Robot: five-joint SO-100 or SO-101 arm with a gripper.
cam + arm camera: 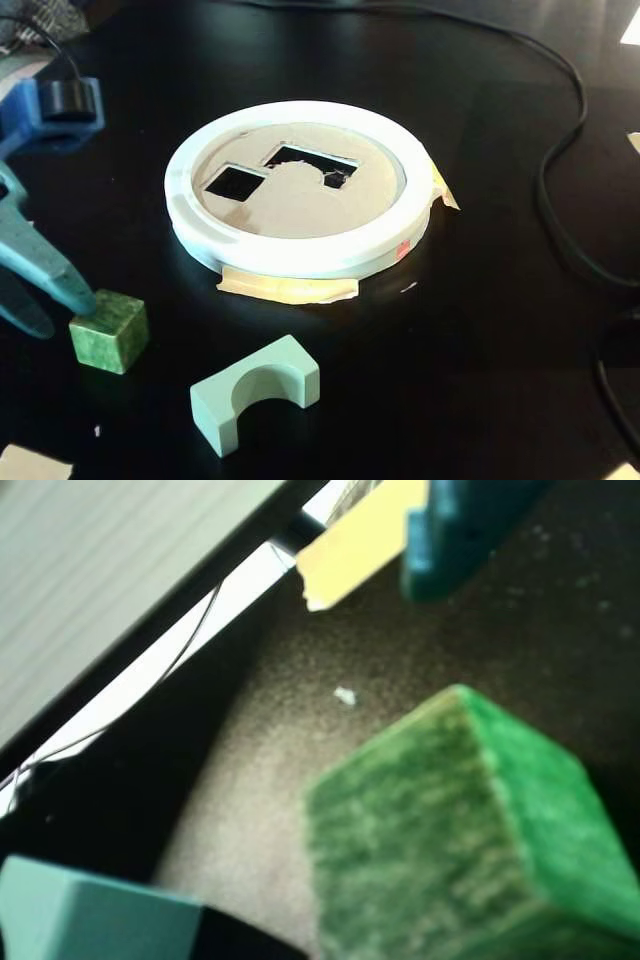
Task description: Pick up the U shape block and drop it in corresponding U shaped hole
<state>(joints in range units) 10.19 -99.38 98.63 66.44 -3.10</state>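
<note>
The U shape block [255, 390], pale mint green with its notch facing down, stands on the black table at the front. The U shaped hole [310, 163] is a dark cutout in the tan disc with the white rim [300, 255]. My gripper [58, 310] is at the left, open and empty, well left of the block. One teal fingertip [85, 298] is right at the top corner of a dark green cube [110, 330]. In the wrist view the cube [470, 830] fills the lower right and one teal finger [455, 540] shows at the top. A pale teal corner [90, 910] at the bottom left is unclear.
A smaller square cutout [233, 181] lies left of the U hole. Yellow tape [285, 290] holds the disc at its front edge. A black cable [560, 180] runs along the right side of the table. A scrap of tape [30, 465] lies at the front left.
</note>
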